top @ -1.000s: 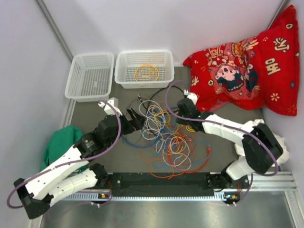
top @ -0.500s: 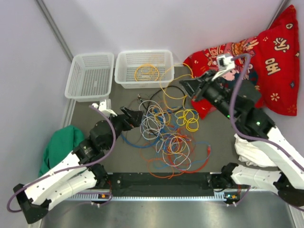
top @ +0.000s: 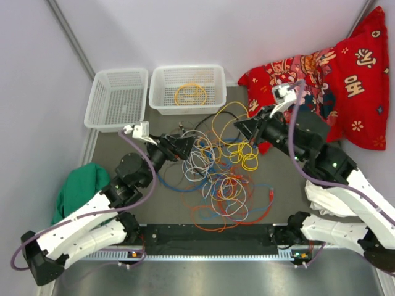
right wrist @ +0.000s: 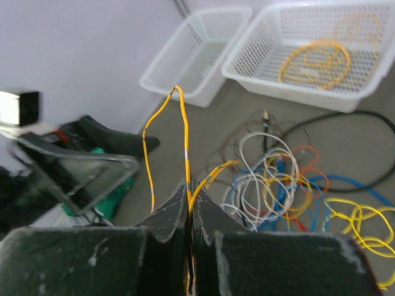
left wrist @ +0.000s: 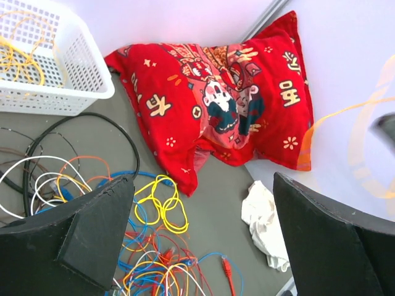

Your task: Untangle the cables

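The cables lie in a loose tangle of white, blue, orange, red and yellow loops at the mat's centre, also in the left wrist view. My right gripper is shut on a thin yellow-orange cable, held above the tangle's far right side. That cable arcs up in loops from the pile. My left gripper is open and empty, hovering over the tangle's left edge. Its fingers stand wide apart. A yellow looped cable lies under the right gripper.
Two white baskets stand at the back: an empty one and one holding an orange coil. A red pillow lies at back right. A green cloth lies at left, a white cloth at right.
My right gripper rose from the tangle with the yellow-orange cable, pulling loops up, then dipped slightly. My left gripper moved right, closer over the tangle's left edge.
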Available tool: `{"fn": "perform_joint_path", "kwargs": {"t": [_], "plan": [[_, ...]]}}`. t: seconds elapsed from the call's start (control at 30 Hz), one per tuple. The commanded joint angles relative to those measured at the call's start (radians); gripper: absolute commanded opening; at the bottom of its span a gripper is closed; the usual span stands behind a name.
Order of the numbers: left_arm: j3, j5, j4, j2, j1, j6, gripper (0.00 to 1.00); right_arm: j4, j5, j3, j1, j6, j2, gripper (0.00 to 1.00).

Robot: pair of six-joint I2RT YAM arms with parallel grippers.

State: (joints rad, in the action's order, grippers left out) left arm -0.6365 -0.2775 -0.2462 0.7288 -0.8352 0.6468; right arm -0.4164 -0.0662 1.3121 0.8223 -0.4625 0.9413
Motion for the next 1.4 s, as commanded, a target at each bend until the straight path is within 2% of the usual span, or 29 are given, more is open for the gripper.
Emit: {"fn": "perform_joint_path", "kwargs": {"t": [0.0, 0.1, 0.13, 0.17, 0.23, 0.33, 0.43, 0.5, 0.53, 0.57, 0.7, 0.73, 0.77, 0.83, 0.93, 0.97, 1.03, 1.1, 1.13, 1.2, 1.23, 1.3, 1.37], "plan": [[-0.089, -0.06, 0.156, 0.021, -0.002, 0.019, 0.96, -0.039, -0.093, -0.01, -0.003, 0.031, 0.082, 0.0], [-0.106, -0.176, 0.336, 0.029, -0.002, 0.115, 0.94, 0.002, -0.07, 0.048, -0.041, 0.036, 0.197, 0.0], [-0.1, -0.207, 0.457, 0.027, -0.002, 0.184, 0.93, 0.027, -0.054, 0.064, -0.054, 0.035, 0.23, 0.0], [-0.097, -0.265, 0.511, 0.027, -0.002, 0.221, 0.93, 0.046, -0.043, 0.082, -0.078, 0.032, 0.26, 0.0], [-0.075, -0.29, 0.64, 0.021, -0.002, 0.31, 0.93, 0.123, -0.017, 0.139, -0.1, 0.024, 0.353, 0.0], [-0.03, -0.266, 0.697, -0.002, -0.002, 0.37, 0.93, 0.2, 0.043, 0.242, -0.162, -0.001, 0.5, 0.0], [0.023, -0.229, 0.719, -0.034, -0.002, 0.404, 0.91, 0.206, 0.06, 0.402, -0.206, -0.001, 0.692, 0.0], [0.041, -0.218, 0.726, -0.043, -0.002, 0.407, 0.91, 0.189, 0.063, 0.56, -0.235, 0.008, 0.789, 0.0], [0.046, -0.219, 0.731, -0.04, -0.002, 0.401, 0.91, 0.159, 0.063, 0.62, -0.244, 0.016, 0.898, 0.0], [0.044, -0.223, 0.737, -0.039, -0.002, 0.392, 0.91, 0.147, 0.063, 0.739, -0.255, 0.019, 0.948, 0.0], [0.011, -0.215, 0.762, 0.02, -0.001, 0.347, 0.91, 0.096, 0.1, 1.019, -0.295, 0.022, 1.203, 0.02], [0.006, -0.21, 0.762, 0.035, -0.001, 0.338, 0.91, 0.087, 0.123, 1.071, -0.311, 0.009, 1.244, 0.25], [0.001, -0.201, 0.76, 0.052, -0.001, 0.333, 0.91, 0.068, 0.14, 1.158, -0.319, -0.001, 1.324, 0.42], [-0.018, -0.193, 0.762, 0.101, -0.001, 0.315, 0.91, 0.074, 0.16, 1.188, -0.336, -0.025, 1.36, 0.72], [-0.048, -0.183, 0.763, 0.158, -0.001, 0.306, 0.91, 0.157, 0.143, 1.06, -0.336, -0.025, 1.283, 0.88], [-0.052, -0.175, 0.762, 0.178, -0.001, 0.304, 0.91, 0.189, 0.138, 0.941, -0.336, -0.025, 1.201, 0.91], [-0.054, -0.155, 0.739, 0.192, -0.001, 0.309, 0.91, 0.267, 0.129, 0.827, -0.334, -0.013, 1.119, 0.94], [-0.046, -0.12, 0.723, 0.205, -0.001, 0.315, 0.9, 0.295, 0.123, 0.664, -0.333, -0.008, 0.988, 0.95], [-0.045, -0.108, 0.708, 0.207, -0.001, 0.323, 0.89, 0.313, 0.111, 0.53, -0.333, -0.008, 0.937, 0.95], [-0.04, -0.069, 0.7, 0.207, -0.001, 0.336, 0.89, 0.35, 0.106, 0.391, -0.33, -0.018, 0.795, 0.95], [-0.037, -0.057, 0.696, 0.205, -0.002, 0.344, 0.89, 0.35, 0.102, 0.263, -0.33, -0.018, 0.753, 0.94], [-0.026, -0.036, 0.685, 0.201, -0.001, 0.364, 0.87, 0.349, 0.089, 0.135, -0.327, -0.025, 0.629, 0.91], [-0.015, -0.026, 0.674, 0.192, -0.002, 0.379, 0.86, 0.341, 0.072, -0.064, -0.321, -0.027, 0.55, 0.9]]}}
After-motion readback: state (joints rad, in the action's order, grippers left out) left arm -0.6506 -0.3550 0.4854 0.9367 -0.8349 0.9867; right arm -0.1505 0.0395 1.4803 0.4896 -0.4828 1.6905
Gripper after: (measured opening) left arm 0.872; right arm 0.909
